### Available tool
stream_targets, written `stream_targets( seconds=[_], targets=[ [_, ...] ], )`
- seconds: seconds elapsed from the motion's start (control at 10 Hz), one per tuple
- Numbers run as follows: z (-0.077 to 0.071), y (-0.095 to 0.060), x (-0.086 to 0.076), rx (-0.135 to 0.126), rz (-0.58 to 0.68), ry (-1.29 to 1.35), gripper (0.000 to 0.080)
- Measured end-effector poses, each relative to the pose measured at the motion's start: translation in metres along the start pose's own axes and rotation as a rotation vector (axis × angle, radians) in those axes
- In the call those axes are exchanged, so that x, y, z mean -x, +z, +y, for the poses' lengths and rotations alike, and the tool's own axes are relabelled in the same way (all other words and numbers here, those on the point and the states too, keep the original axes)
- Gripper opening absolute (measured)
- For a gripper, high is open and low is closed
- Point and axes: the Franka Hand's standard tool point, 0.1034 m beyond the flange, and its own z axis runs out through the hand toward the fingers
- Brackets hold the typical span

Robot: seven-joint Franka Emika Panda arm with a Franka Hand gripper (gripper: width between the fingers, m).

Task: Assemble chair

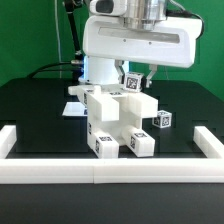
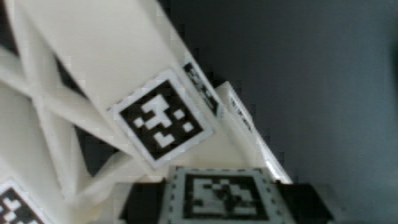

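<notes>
Black surface [image 1: 40, 110] | my end effector [image 1: 137, 72] pinched on tagged white plastic part [image 1: 133, 84] atop chunky white plastic chair [image 1: 112, 122] | align squarely, press gently

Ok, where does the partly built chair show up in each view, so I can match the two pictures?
Exterior view: the chair stands at the picture's centre, on the black table.
Wrist view: the chair fills most of the picture, close and blurred.
Shared landmark: the black-and-white square tags on its parts; which matches which, I cannot tell.
</notes>
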Motion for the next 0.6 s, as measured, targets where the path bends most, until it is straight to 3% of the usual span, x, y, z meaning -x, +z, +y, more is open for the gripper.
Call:
stream_targets(
  seconds=[0.5, 0.6],
  targets=[
    [-0.0019, 0.0003, 0.0010, -0.009, -0.005, 0.174, 0.0294],
    [-0.0018, 0.0004, 0.0012, -0.007, -0.004, 0.153, 0.0473]
  ],
)
